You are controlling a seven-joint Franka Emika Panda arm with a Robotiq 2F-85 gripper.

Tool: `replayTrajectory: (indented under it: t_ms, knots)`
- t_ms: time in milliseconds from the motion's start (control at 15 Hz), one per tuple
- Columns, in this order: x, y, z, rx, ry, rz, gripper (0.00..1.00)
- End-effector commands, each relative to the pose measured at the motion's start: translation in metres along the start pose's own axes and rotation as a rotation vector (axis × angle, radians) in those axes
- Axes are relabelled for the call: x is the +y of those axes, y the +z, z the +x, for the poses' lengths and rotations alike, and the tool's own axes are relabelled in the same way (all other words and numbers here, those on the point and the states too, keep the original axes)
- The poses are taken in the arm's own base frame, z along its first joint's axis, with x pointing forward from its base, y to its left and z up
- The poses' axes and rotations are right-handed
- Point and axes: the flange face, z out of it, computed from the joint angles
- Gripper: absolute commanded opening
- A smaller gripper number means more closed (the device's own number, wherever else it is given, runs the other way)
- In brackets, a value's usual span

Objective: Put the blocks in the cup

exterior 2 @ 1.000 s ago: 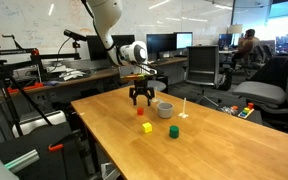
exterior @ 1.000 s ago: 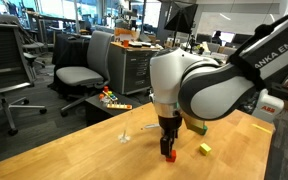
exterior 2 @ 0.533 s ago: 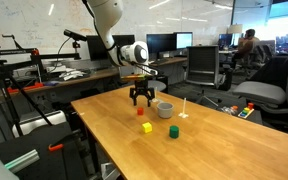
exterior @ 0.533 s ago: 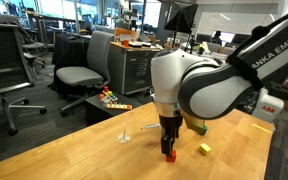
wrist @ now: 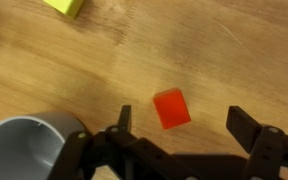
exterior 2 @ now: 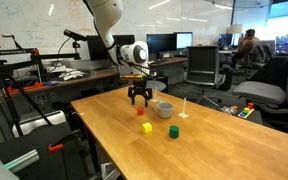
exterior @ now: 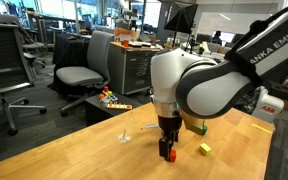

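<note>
I read the gripper (wrist: 184, 128) jaws as spread wide, holding nothing. In the wrist view, the red block (wrist: 171, 108) lies on the table (wrist: 234, 50) between them. The cup (wrist: 29, 150) is at its 8 o'clock and the yellow block (wrist: 64, 6) near 10 o'clock.

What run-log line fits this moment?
gripper open over red block | yellow block, green block on table | cup holds no block

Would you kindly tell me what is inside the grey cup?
In the wrist view, the cup shows only a bare grey interior, nothing in it; one edge is hidden behind the tool.
</note>
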Motion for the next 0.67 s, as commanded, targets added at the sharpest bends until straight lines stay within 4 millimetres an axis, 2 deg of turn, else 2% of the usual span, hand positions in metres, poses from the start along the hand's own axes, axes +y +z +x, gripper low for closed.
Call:
replayTrajectory:
  t_ms: [0,333,600]
  knots:
    - [0.003,-0.001,0.005,-0.002,0.002,0.003,0.99]
    - [0.008,0.004,0.006,-0.008,0.006,-0.012,1.00]
    - [0.018,0.017,0.008,-0.019,0.012,-0.052,1.00]
